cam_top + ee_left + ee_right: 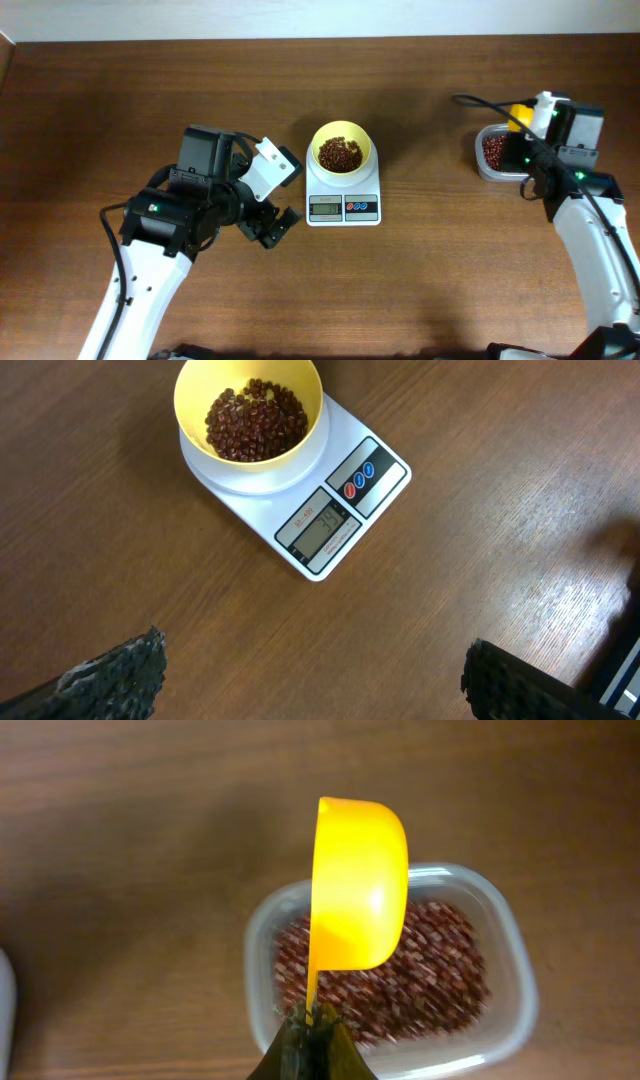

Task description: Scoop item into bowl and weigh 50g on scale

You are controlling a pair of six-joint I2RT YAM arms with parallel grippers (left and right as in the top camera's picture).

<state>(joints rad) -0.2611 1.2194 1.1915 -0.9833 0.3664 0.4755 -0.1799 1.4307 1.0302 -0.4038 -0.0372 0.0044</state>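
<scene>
Just one bowl (190,402), scale (340,510), scoop (358,885) each.

bowl (195,395): pale yellow, I see
beans (255,422): dark reddish-brown
scale (270,510): white
scoop (358,885): orange-yellow
table (150,80): brown woodgrain

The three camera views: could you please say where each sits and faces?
Overhead: above table, facing down at round pale yellow plastic bowl of reddish beans on white scale; left arm, right arm show.
Left wrist: faces down at bowl and scale; open fingertips show.
Right wrist: faces down at yellow plastic scoop and clear tub; fingers show.
Overhead and left wrist share bowl, scale.
</scene>
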